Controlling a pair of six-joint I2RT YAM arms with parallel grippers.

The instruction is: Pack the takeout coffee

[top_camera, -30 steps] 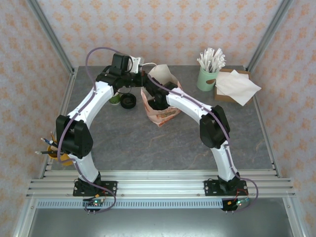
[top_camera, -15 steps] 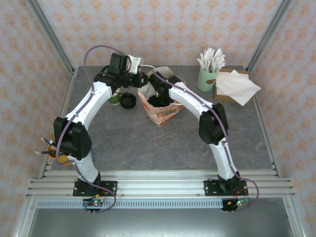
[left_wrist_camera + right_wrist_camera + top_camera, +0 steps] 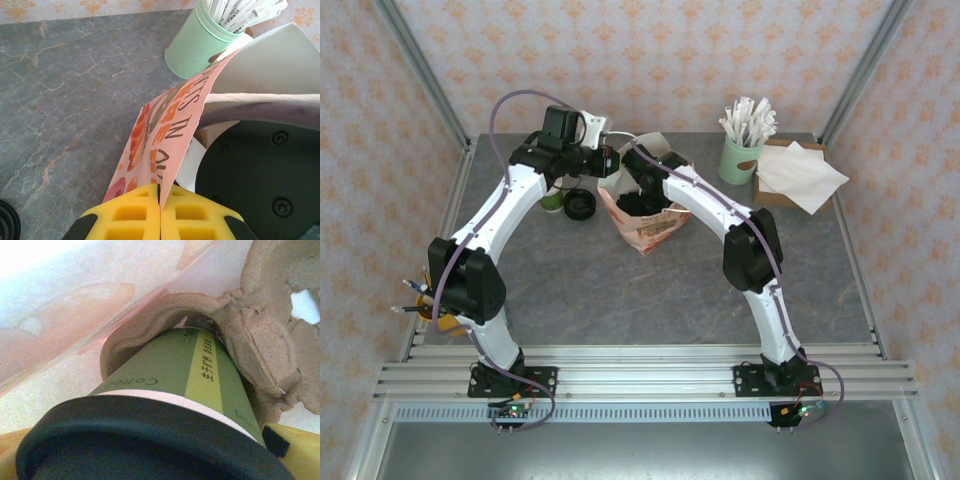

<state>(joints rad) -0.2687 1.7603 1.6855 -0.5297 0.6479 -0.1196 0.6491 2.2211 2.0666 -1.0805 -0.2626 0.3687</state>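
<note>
The takeout coffee [image 3: 200, 375], a green cup with a lighter stripe and a black lid [image 3: 150, 440], sits in a moulded pulp carrier [image 3: 265, 340] inside the orange printed paper bag [image 3: 645, 225]. My right gripper [image 3: 152, 450] reaches down into the bag's mouth. Its yellow fingers [image 3: 297, 455] stand wide on either side of the lid, and a slit shows between cup and finger on the right. My left gripper [image 3: 160, 192] is shut on the bag's upper edge [image 3: 165, 130] and holds it up. From above, the left gripper [image 3: 608, 160] is at the bag's back left rim.
A mint-green holder of wrapped straws [image 3: 740, 160] and a box of napkins [image 3: 800, 172] stand at the back right. A stack of black lids [image 3: 580, 207] and a green cup [image 3: 552, 200] sit left of the bag. Pens [image 3: 420, 295] lie by the left edge.
My right arm has shifted slightly up and back in the bag's mouth. The left gripper keeps its hold on the bag's edge.
</note>
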